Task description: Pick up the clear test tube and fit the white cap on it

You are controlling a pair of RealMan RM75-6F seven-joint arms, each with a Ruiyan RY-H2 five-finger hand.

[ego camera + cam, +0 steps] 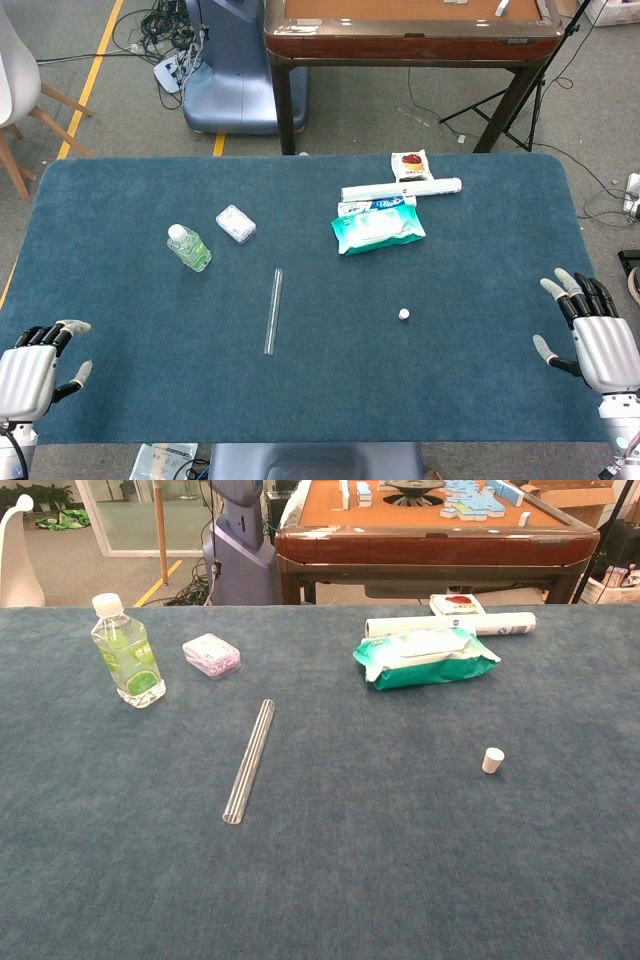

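The clear test tube lies flat near the middle of the blue table, its length running front to back. To its right, well apart, stands the small white cap. My left hand hovers at the table's front left corner, fingers apart and holding nothing. At the front right edge my right hand is likewise open and empty. Both hands are far from the tube and the cap. The chest view shows neither hand.
A small bottle with a green label and a little clear box sit left of the tube. A green wipes pack, a white roll and a snack packet lie at the back right.
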